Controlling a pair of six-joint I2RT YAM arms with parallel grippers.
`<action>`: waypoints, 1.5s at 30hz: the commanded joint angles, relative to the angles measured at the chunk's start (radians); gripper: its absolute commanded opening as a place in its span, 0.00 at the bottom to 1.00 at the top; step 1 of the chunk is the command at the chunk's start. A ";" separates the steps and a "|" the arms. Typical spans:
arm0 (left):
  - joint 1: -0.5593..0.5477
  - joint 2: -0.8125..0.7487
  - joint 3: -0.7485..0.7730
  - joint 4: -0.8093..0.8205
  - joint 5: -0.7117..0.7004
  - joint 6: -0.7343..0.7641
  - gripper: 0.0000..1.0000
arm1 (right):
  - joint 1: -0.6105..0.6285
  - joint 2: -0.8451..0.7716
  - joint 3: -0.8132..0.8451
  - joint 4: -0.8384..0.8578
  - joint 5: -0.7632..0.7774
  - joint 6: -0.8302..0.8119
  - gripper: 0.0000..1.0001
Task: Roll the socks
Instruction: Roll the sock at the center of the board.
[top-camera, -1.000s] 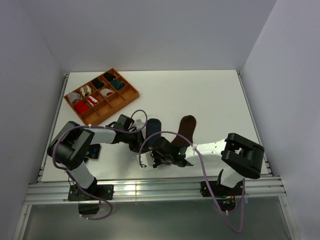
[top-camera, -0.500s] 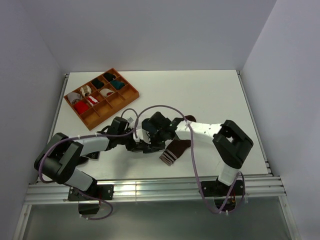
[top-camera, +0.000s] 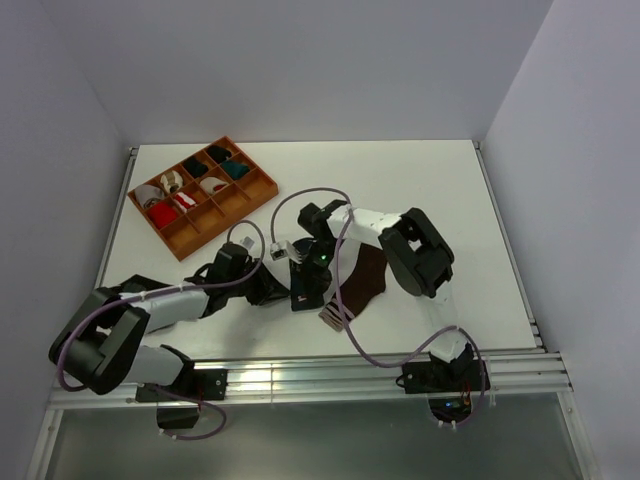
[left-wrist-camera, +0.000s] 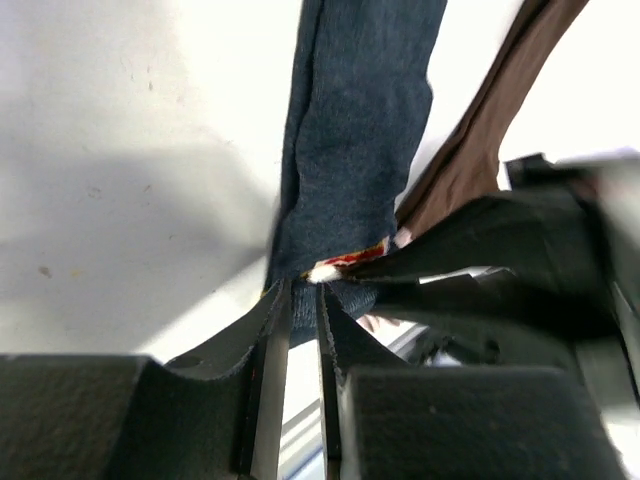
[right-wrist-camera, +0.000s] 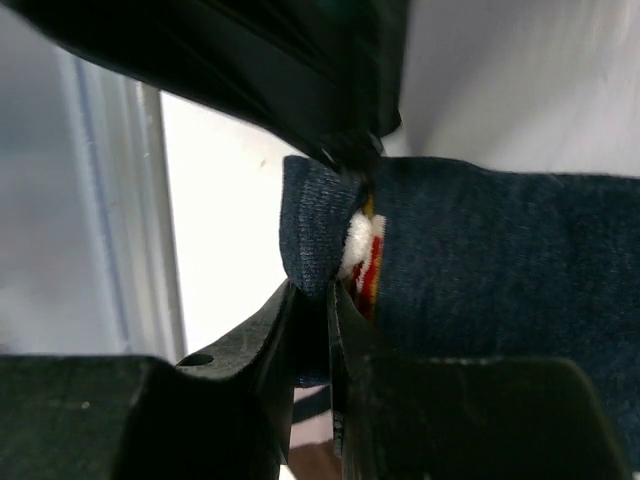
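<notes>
text: none legible | labels: none | brands: none | numbers: none | signs: none

Bright, even light, soft shadows; overhead view sharp; wrist views blurred, left fingers (left-wrist-camera: 215, 350) out of focus

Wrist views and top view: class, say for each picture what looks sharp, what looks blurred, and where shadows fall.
Left wrist: navy sock weave sharp, left gripper soft, grey shadow across the table. Right wrist: the sock fairly sharp, right gripper and the dark mass at the top blurred. Top external: even light, sharp throughout, only faint shadows.
</notes>
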 joint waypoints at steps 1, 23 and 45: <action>-0.030 -0.063 0.000 0.026 -0.129 0.003 0.22 | -0.047 0.061 0.075 -0.200 -0.113 -0.041 0.12; -0.278 0.053 -0.084 0.661 -0.246 0.393 0.41 | -0.173 0.233 0.181 -0.358 -0.231 -0.041 0.12; -0.280 0.289 -0.057 0.778 -0.091 0.418 0.40 | -0.217 0.224 0.134 -0.246 -0.204 0.130 0.12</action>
